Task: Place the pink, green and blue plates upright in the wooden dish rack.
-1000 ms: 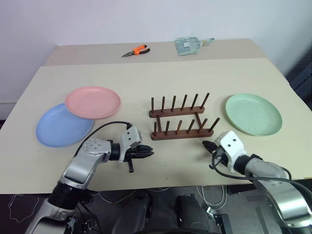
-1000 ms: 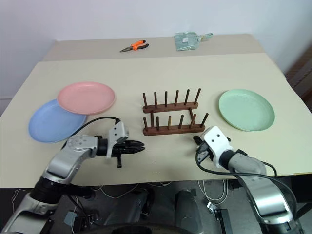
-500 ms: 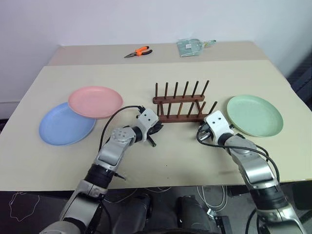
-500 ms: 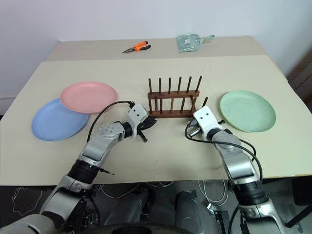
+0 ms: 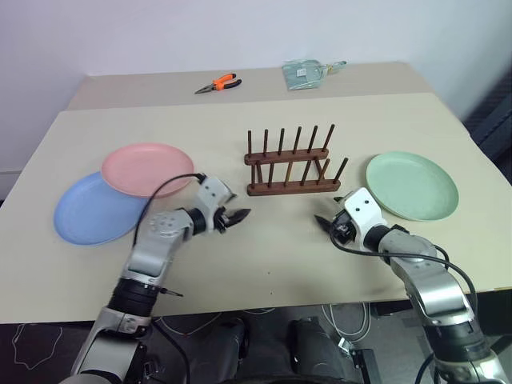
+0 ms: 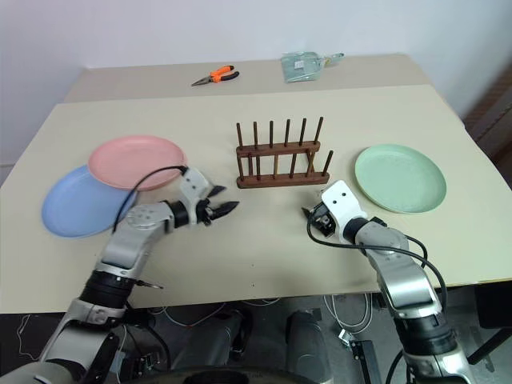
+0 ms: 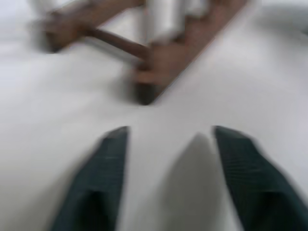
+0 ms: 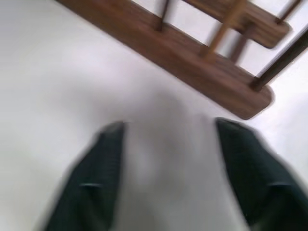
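Plates and rack sat on a beige table [image 5: 264,264] in the head view; the wooden dish rack [image 5: 294,164] stood near the middle with its pegs upright and nothing slotted between them; the pink plate [image 5: 147,169] lay flat to the left of it, its edge overlapping the blue plate [image 5: 92,210], which lay flat nearer the table's left edge; the green plate [image 5: 412,185] lay flat to the right of the rack, apart from it; orange-handled pliers [image 5: 218,82] and a clear packet [image 5: 304,73] rested on the far table section. The left gripper [image 5: 238,217] hung low over the table between the pink plate and the rack, fingers spread and holding nothing; the right gripper [image 5: 326,223] hung between the rack and the green plate, just in front of the rack's right end, also parted and holding nothing.

Left wrist view: two black fingers [image 7: 108,178] stood wide apart over bare table with nothing between them; one end of the rack [image 7: 159,62] lay just beyond them, blurred.

Right wrist view: both fingers [image 8: 98,180] were likewise wide apart and held nothing; the rack's near base bar [image 8: 192,67] ran across just ahead, pegs rising from it.
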{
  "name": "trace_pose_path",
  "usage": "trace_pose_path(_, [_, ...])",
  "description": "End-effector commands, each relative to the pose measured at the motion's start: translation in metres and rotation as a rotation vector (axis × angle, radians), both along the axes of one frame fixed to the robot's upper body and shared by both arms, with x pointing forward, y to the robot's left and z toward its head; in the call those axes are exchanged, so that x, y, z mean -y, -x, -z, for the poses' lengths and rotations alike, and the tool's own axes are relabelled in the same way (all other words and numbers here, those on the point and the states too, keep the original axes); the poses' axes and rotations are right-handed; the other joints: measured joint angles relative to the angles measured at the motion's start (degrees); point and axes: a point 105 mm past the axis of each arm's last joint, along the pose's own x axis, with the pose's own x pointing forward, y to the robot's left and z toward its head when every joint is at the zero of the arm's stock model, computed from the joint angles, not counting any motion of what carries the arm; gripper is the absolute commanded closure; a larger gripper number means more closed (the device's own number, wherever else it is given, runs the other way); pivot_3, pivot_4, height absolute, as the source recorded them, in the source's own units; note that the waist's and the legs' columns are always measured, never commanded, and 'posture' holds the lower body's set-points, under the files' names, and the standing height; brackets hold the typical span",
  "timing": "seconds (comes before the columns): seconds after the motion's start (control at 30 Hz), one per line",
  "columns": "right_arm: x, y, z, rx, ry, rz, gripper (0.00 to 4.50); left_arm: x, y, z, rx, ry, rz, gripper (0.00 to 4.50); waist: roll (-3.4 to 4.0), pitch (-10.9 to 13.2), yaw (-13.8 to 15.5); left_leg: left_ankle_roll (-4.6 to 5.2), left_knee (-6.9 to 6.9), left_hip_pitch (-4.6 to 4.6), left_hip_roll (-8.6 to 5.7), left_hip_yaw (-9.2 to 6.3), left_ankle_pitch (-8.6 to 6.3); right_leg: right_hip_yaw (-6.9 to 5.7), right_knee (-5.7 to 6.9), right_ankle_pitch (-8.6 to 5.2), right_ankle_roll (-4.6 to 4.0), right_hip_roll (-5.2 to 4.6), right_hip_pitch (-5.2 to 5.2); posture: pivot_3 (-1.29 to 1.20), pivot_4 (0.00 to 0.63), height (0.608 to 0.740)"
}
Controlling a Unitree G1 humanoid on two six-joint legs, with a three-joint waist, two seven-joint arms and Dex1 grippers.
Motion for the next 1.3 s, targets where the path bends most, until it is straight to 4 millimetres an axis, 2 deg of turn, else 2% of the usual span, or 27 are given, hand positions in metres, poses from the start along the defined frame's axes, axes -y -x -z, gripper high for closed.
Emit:
trace_pose_path(0.03, [-0.011, 0.005, -0.019, 0.071, 0.004, -0.059, 0.0, -0.056, -0.024, -0.067, 0.216, 0.053, -0.292, 0.06, -0.05, 0.01, 0.09, -0.02, 0.03, 0.0, 0.0, 0.0, 0.01, 0.0, 0.0, 0.0, 0.0, 0.0, 0.03, 0.0, 0.15, 0.719])
trace_pose_path(0.1, [-0.014, 0.002, -0.017, 0.072, 0.012, -0.069, 0.0, -0.114, -0.035, -0.094, 0.282, 0.043, -0.608, 0.06, -0.1, 0.05, -0.01, -0.03, 0.07, 0.02, 0.01, 0.0, 0.01, -0.01, -0.01, 0.0, 0.0, 0.0, 0.08, 0.0, 0.15, 0.719])
trace_pose_path(0.23, [-0.018, -0.001, -0.014, 0.071, 0.021, -0.085, 0.0, -0.172, -0.029, -0.114, 0.31, 0.068, -0.93, 0.06, -0.11, 0.05, 0.06, -0.03, -0.03, 0.02, 0.0, 0.01, 0.02, 0.0, -0.04, 0.0, 0.02, 0.0, 0.0, 0.0, 0.15, 0.719])
trace_pose_path(0.3, [-0.02, -0.005, -0.012, 0.07, 0.027, -0.099, 0.0, -0.212, -0.011, -0.112, 0.268, 0.07, -1.163, 0.06, -0.17, 0.08, 0.12, -0.01, -0.02, 0.02, 0.0, 0.01, 0.03, -0.01, -0.04, 0.0, 0.03, 0.02, -0.09, 0.0, 0.15, 0.719])
trace_pose_path(0.33, [-0.021, -0.006, -0.011, 0.071, 0.031, -0.106, 0.0, -0.224, -0.003, -0.109, 0.243, 0.079, -1.24, 0.06, -0.21, 0.11, 0.11, -0.02, -0.02, 0.02, 0.0, 0.01, 0.03, -0.01, -0.04, 0.0, 0.03, 0.02, -0.09, 0.0, 0.15, 0.719])
trace_pose_path(0.37, [-0.022, -0.007, -0.011, 0.071, 0.033, -0.112, 0.0, -0.232, 0.005, -0.098, 0.171, 0.144, -1.294, 0.06, -0.23, 0.11, 0.06, -0.02, -0.01, 0.02, 0.0, 0.01, 0.03, -0.02, -0.04, 0.01, 0.03, 0.03, -0.08, 0.0, 0.15, 0.719])
trace_pose_path(0.47, [-0.023, -0.01, -0.01, 0.073, 0.037, -0.124, 0.0, -0.223, 0.012, -0.068, -0.009, 0.313, -1.268, 0.06, -0.25, 0.1, 0.2, -0.1, 0.02, 0.02, 0.0, 0.0, -0.03, -0.03, -0.03, 0.01, 0.03, 0.17, -0.13, 0.0, 0.15, 0.719])
trace_pose_path(0.57, [-0.025, -0.011, -0.01, 0.078, 0.038, -0.138, 0.0, -0.207, 0.013, -0.051, -0.12, 0.421, -1.208, 0.06, -0.41, 0.17, 0.44, -0.11, 0.12, 0.02, 0.0, -0.05, -0.03, -0.11, -0.02, 0.01, 0.03, 0.17, -0.09, 0.0, 0.15, 0.719])
trace_pose_path(0.67, [-0.027, -0.013, -0.011, 0.085, 0.038, -0.144, 0.0, -0.202, 0.017, -0.037, -0.2, 0.482, -1.215, 0.06, -0.47, 0.16, 0.15, -0.12, 0.23, 0.02, 0.0, -0.06, -0.03, -0.12, -0.01, 0.01, 0.03, 0.18, 0.04, 0.0, 0.15, 0.719])
trace_pose_path(0.73, [-0.027, -0.014, -0.012, 0.091, 0.04, -0.144, 0.0, -0.198, 0.016, -0.035, -0.232, 0.531, -1.19, 0.57, -0.48, 0.16, 0.02, -0.13, 0.23, 0.02, 0.0, -0.06, -0.03, -0.12, 0.02, 0.01, 0.03, 0.18, 0.12, 0.0, 0.15, 0.719])
trace_pose_path(0.8, [-0.026, -0.014, -0.013, 0.099, 0.042, -0.141, 0.0, -0.193, 0.01, -0.036, -0.241, 0.585, -1.149, 1.3, -0.48, 0.16, -0.05, -0.15, 0.2, 0.02, 0.03, -0.06, -0.02, -0.1, 0.03, 0.01, 0.03, 0.19, 0.09, 0.0, 0.15, 0.719])
trace_pose_path(1.0, [-0.024, -0.011, -0.013, 0.105, 0.046, -0.126, 0.0, -0.183, 0.001, -0.037, -0.247, 0.582, -1.083, 4.45, -0.48, 0.16, 0.1, -0.18, 0.19, 0.02, 0.03, -0.04, -0.01, -0.08, 0.03, 0.02, 0.02, 0.2, 0.09, 0.0, 0.15, 0.719])
trace_pose_path(1.3, [-0.022, -0.009, -0.012, 0.105, 0.047, -0.111, 0.0, -0.17, -0.009, -0.047, -0.195, 0.545, -1.011, 4.45, -0.49, 0.17, 0.08, -0.18, 0.19, 0.02, 0.03, -0.04, -0.01, -0.07, 0.03, 0.02, 0.01, 0.2, 0.08, 0.0, 0.15, 0.719])
